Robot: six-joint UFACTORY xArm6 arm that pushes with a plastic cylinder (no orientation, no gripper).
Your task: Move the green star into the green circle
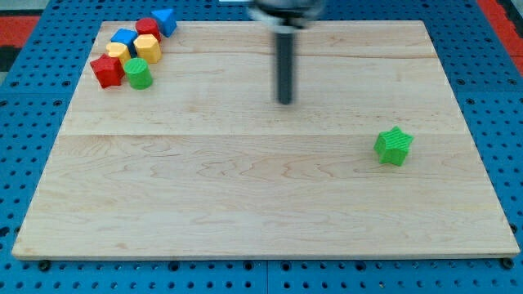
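Observation:
The green star [394,146] lies alone on the wooden board at the view's right, a little below the middle. The green circle [138,73], a short green cylinder, stands at the view's upper left, at the lower edge of a cluster of blocks. My tip [284,101] is near the middle of the board's upper half, well to the left of and above the star and far to the right of the green circle. It touches no block.
The cluster at the upper left holds a red star [106,70], a yellow block [118,52], a yellow hexagon [148,46], a blue block [124,37], a red block [147,27] and a blue triangle [166,20]. The wooden board [245,212] lies on a blue pegboard.

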